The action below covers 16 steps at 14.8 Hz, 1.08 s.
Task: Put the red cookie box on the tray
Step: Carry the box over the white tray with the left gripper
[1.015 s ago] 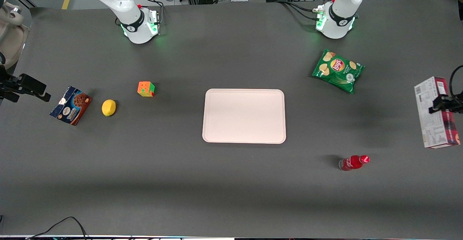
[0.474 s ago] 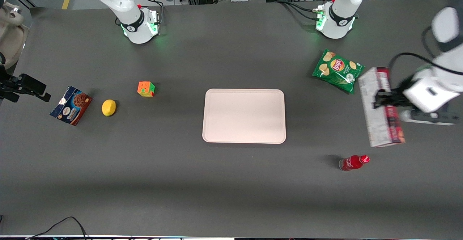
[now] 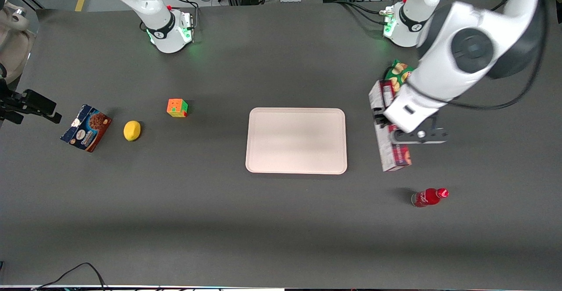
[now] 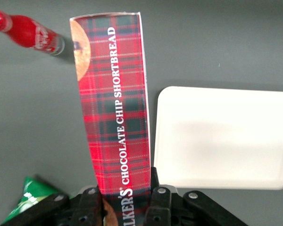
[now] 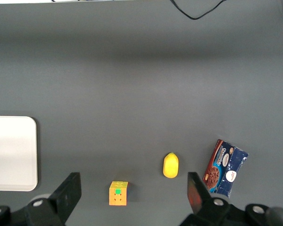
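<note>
- the gripper (image 3: 381,122) is clamped on the red cookie box (image 3: 388,144), holding it lifted above the table (image 3: 219,220), between the tray and the working arm's end of the table.
- in the left wrist view the black fingers (image 4: 90,207) press on the two sides of the red cookie box (image 4: 114,117) near the middle of its length; the long plaid face reads "chocolate chip shortbread" and runs straight out from the gripper (image 4: 125,205).
- in the front view the box runs lengthwise toward the camera, its grey-white face turned toward the tray (image 3: 296,141) and a strip of red plaid along its other edge.
- the box is just beside the tray's short edge but not over it; the tray (image 4: 224,136) is bare.
- a green chip bag (image 3: 398,72) lies farther from the camera than the box, mostly covered by the arm; a corner of it (image 4: 30,195) shows next to the gripper in the left wrist view.
- a red bottle (image 3: 429,197) lies on its side nearer the camera than the box, well apart from the tray.
- toward the parked arm's end of the table lie a colour cube (image 3: 177,107), a yellow lemon (image 3: 131,130) and a blue-and-brown cookie box (image 3: 86,127), all well apart from the tray.
</note>
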Tool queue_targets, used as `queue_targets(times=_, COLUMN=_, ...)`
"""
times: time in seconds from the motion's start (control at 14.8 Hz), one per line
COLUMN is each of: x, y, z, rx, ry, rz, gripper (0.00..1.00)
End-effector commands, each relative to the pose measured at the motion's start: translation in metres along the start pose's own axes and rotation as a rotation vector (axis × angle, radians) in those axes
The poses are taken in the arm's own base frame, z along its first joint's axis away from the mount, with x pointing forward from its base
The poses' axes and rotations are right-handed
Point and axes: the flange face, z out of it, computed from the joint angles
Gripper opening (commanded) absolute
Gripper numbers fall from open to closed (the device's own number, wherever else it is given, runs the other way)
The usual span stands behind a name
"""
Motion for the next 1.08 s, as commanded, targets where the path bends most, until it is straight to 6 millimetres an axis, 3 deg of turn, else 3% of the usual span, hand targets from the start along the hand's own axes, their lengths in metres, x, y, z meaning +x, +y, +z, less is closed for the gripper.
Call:
queue_targets(times=0.0, x=-0.011, y=0.037, z=0.081, rx=0.012, ry=0.038, rz=-0.046, gripper=0.14)
queue_targets(times=0.14, x=-0.021, y=0.057, z=0.128, rx=0.003, ry=0.038, rz=-0.031, gripper=0.14)
queue_targets(times=0.27, x=-0.029, y=0.074, z=0.158, rx=0.001, ry=0.016, rz=-0.015, gripper=0.14)
queue_targets(times=0.61, x=-0.065, y=0.105, z=0.205, rx=-0.018, ry=-0.009, rz=-0.016, gripper=0.14)
queue_targets(times=1.02, x=-0.074, y=0.105, z=0.237, rx=-0.018, ry=0.014, rz=0.024, gripper=0.14)
